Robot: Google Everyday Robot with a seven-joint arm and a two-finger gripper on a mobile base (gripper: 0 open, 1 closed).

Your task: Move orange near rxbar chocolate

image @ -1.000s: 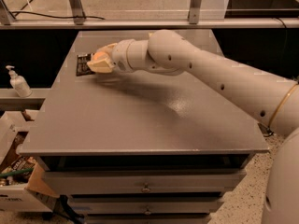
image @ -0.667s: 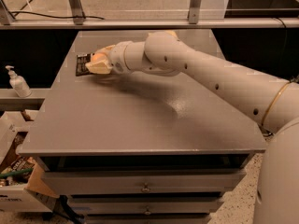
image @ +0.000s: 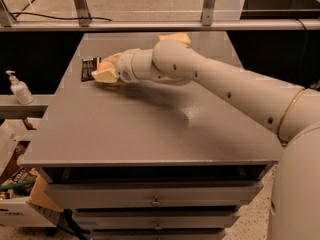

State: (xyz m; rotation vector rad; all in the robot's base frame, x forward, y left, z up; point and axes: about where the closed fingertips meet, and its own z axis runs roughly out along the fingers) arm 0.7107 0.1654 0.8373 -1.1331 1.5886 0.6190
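Near far-left corner of smooth grey worktop [image: 150, 134]: gripper [image: 104, 70], pale blocky fingers [image: 102, 76] clamped on orange [image: 103, 63], fruit mostly hidden, only a rounded matte patch showing. Just beside, toward left edge: rxbar chocolate [image: 89, 68], flat black rectangle, print illegible. At far edge: yellow sponge [image: 176, 37], partly hidden behind arm [image: 220, 84].

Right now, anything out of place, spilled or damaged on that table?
Nothing stands out. The rxbar chocolate lies flat near the left edge of the table. The gripper is right beside it with the orange showing at it. The sponge sits at the far side, partly hidden by the arm. No spill or damage visible.
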